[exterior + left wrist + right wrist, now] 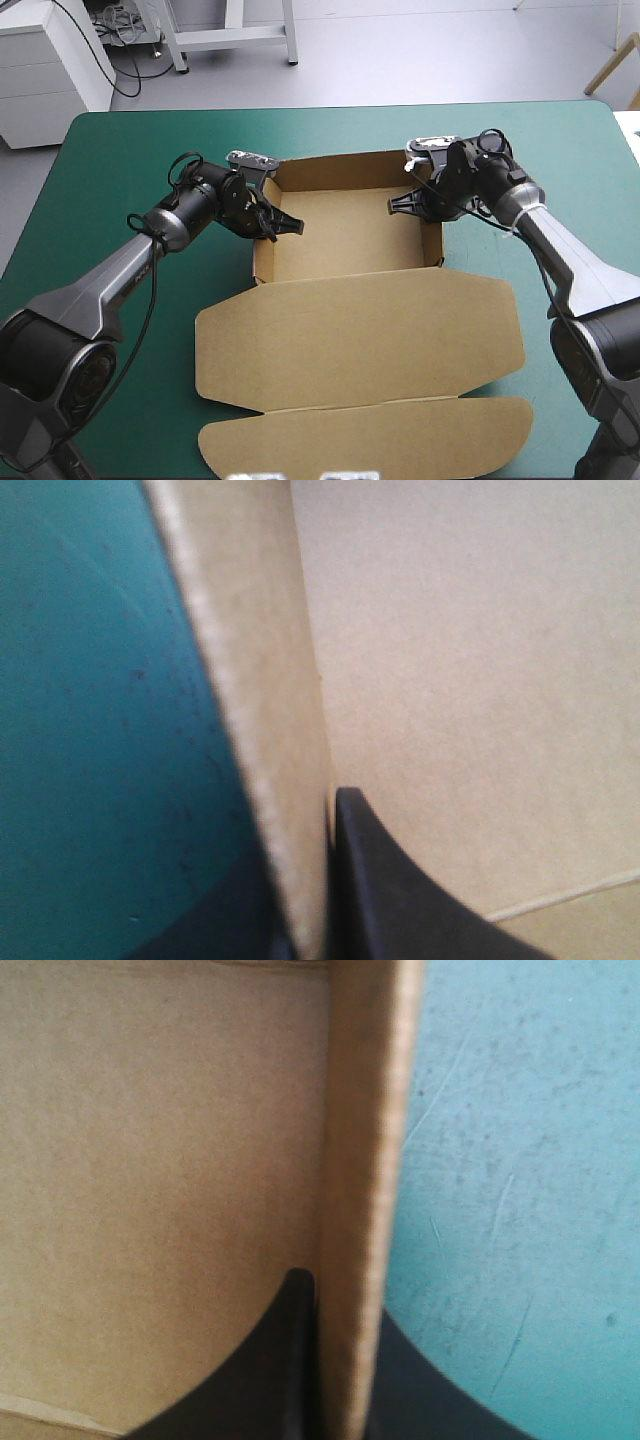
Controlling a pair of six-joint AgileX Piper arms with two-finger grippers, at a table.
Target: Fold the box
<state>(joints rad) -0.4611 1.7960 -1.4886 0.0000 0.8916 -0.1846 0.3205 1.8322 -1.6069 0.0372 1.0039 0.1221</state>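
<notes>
So the brown cardboard box (pixel 360 330) sits mid-table on the teal-green cover (pixel 120 150): lid flap lying flat nearest the robot, open tray behind it. Left black-finned gripper (pixel 272 225) is pinching the box's left wall, and the right gripper (pixel 420 205) is pinching its right wall.

The brown box (pixel 350 330) lies on the teal-green table (pixel 120 150).

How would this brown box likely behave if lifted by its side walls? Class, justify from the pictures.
Probably stiff: the box holds its walls upright, one pinched in the left claw, one in the right claw. Likely light: the wall edge looks thin. The flat lid would probably droop at its crease.
</notes>
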